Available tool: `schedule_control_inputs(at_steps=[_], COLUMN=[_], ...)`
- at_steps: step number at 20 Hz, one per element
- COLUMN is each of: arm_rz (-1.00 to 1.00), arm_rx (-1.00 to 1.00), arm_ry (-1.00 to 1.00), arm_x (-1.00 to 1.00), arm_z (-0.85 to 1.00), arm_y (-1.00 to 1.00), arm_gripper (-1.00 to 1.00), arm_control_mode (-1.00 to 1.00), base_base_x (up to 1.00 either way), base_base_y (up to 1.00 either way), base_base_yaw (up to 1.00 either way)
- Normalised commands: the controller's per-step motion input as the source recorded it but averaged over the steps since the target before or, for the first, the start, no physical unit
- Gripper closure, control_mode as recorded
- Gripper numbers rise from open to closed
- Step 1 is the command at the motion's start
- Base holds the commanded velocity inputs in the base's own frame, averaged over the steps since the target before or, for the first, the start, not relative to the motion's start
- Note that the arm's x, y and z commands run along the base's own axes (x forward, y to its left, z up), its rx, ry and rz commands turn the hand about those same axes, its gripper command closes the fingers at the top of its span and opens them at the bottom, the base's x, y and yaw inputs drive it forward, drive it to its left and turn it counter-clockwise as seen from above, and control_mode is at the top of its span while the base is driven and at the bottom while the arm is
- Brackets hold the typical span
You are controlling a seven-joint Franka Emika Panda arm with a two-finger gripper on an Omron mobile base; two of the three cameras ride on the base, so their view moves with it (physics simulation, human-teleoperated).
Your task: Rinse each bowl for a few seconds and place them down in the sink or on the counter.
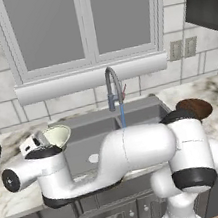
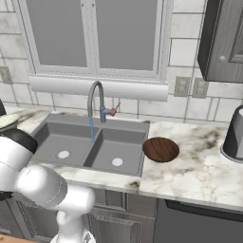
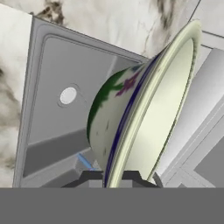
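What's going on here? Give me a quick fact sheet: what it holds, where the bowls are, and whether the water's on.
gripper: shut on the cream bowl's rim
cream bowl: held tilted at the sink's left end
brown bowl: on the counter, right of the sink
faucet: water running into the sink

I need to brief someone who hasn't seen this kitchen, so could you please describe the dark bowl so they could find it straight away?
Start at the grey double sink under the window. On the marble counter just right of its right basin sits the dark bowl. It is reddish-brown, shallow and wide, unlike the deeper cream-green bowl at the sink's left end.
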Motion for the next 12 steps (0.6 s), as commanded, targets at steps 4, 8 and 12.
schedule_control_inputs(at_steps=[4,8,12], arm_rz=[0.0,0.0,0.0], arm_rx=[0.0,0.0,0.0], arm_ry=[0.0,0.0,0.0], arm_x=[0.1,0.12,0.12], arm_z=[0.0,0.0,-0.01], arm_y=[-0.33,-0.37,-0.36], arm_gripper=[1.0,1.0,1.0], arm_control_mode=[-1.0,-1.0,-1.0], base_base_x=[0.0,0.0,0.0], base_base_y=[0.0,0.0,0.0], base_base_yaw=[0.0,0.0,0.0])
